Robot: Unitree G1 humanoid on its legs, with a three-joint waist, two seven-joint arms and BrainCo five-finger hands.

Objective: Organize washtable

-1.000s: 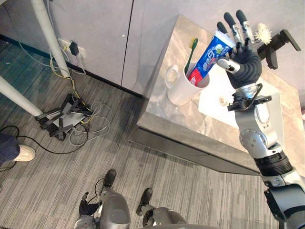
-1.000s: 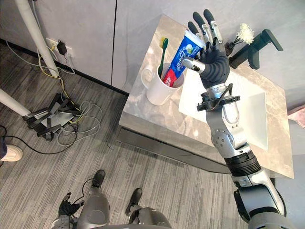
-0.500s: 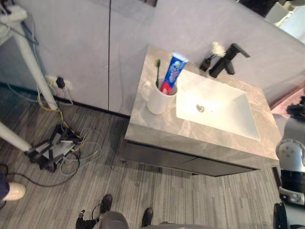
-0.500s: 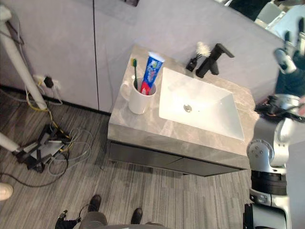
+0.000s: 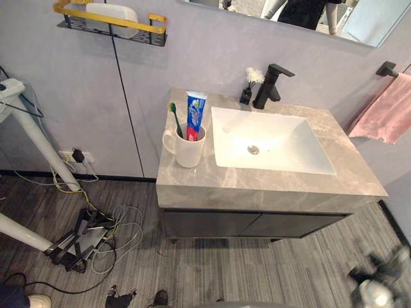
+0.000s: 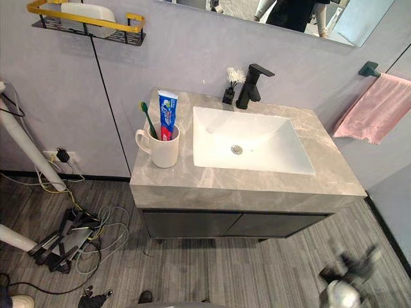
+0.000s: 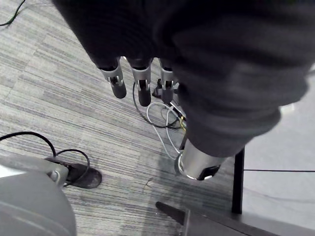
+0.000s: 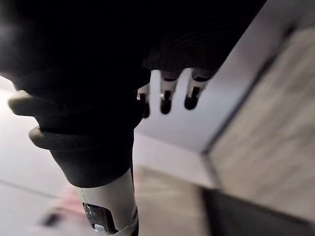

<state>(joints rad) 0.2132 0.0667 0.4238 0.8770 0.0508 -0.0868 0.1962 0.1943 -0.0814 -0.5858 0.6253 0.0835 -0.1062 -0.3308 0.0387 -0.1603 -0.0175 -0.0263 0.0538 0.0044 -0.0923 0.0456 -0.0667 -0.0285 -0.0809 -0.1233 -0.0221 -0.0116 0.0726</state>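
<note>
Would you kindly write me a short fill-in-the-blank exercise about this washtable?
The green toothbrush and the blue-and-red toothpaste tube stand in the white ceramic ____.
It stands on the grey marble counter, to the ____ of the white rectangular sink.
Behind the sink, the black faucet stands beside a small black vase holding a ____ flower.
A ____ towel hangs from the black wall bar.
Missing words: mug; left; white; pink.

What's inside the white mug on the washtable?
A green toothbrush and a blue-and-red toothpaste tube stand in the mug. Its wall hides their lower ends and the bottom.
</note>
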